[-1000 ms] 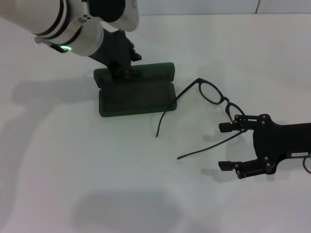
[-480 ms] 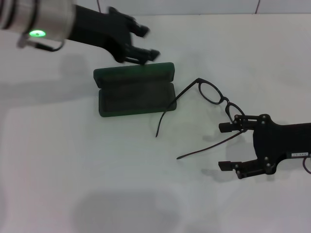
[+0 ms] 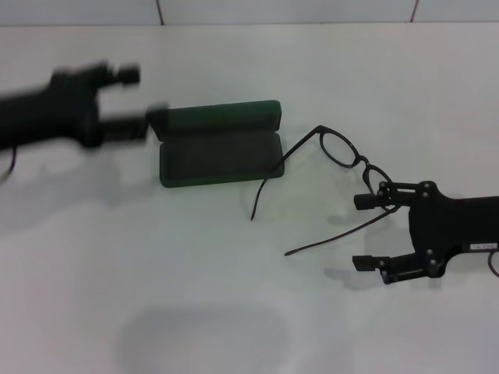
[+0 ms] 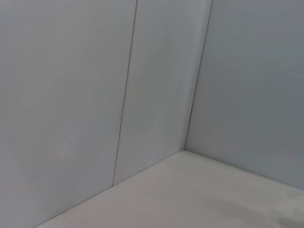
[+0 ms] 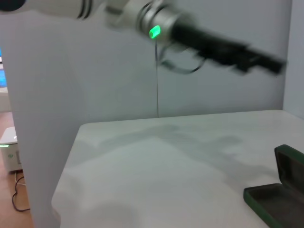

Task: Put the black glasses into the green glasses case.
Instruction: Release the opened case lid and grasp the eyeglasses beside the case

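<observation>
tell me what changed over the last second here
The left gripper left the hinge side of the green glasses case, lifted and swung out to the robot's left, holding nothing; it now sits just off the case's left end. The case stayed open in place, the black glasses lie unmoved on the table, and the open right gripper barely shifted beside the glasses' near temple arm.

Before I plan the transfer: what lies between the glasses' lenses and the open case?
In the head view, only one temple arm of the black glasses, its middle crossing the corner of the green glasses case.
</observation>
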`<state>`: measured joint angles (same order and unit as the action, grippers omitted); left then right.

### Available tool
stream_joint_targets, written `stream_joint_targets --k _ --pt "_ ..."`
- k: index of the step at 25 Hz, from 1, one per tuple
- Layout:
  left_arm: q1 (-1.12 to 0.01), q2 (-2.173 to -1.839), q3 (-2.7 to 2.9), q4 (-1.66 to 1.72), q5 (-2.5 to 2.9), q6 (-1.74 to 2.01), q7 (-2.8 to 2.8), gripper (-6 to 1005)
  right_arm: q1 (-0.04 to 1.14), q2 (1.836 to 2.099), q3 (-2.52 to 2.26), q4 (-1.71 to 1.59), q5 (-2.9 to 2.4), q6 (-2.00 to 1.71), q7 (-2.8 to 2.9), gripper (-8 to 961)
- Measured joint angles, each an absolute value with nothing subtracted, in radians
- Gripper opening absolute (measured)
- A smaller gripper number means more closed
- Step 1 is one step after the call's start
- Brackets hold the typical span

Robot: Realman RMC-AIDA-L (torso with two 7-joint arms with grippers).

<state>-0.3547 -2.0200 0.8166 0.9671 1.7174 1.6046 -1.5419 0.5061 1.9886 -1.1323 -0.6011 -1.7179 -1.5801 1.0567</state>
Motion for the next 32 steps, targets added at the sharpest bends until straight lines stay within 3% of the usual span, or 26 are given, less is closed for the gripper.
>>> stream_joint_targets --k 6,11,19,27,32 --pt "-0.190 -2.000 0.814 0.878 1.729 1.701 -1.366 878 0.473 1.977 -1.127 -0.620 -1.713 -1.580 1.084 841" --pt "-0.108 -2.025 0.814 0.867 1.803 1.712 -1.245 875 0.458 1.974 -1.117 -0.621 -1.718 -1.597 1.089 841" --pt "-0.092 -2.050 0.767 0.865 1.921 1.711 -1.208 872 0.457 1.974 -1.117 -0.622 -1.720 -1.603 1.099 840" --pt "-0.096 -2.052 0.765 0.870 1.923 1.738 -1.198 872 0.461 1.965 -1.073 -0.672 -1.719 -1.600 1.211 839" --pt "-0.101 -2.052 0.765 0.869 1.924 1.739 -1.198 872 0.485 1.943 -1.042 -0.782 -1.740 -1.565 1.449 838"
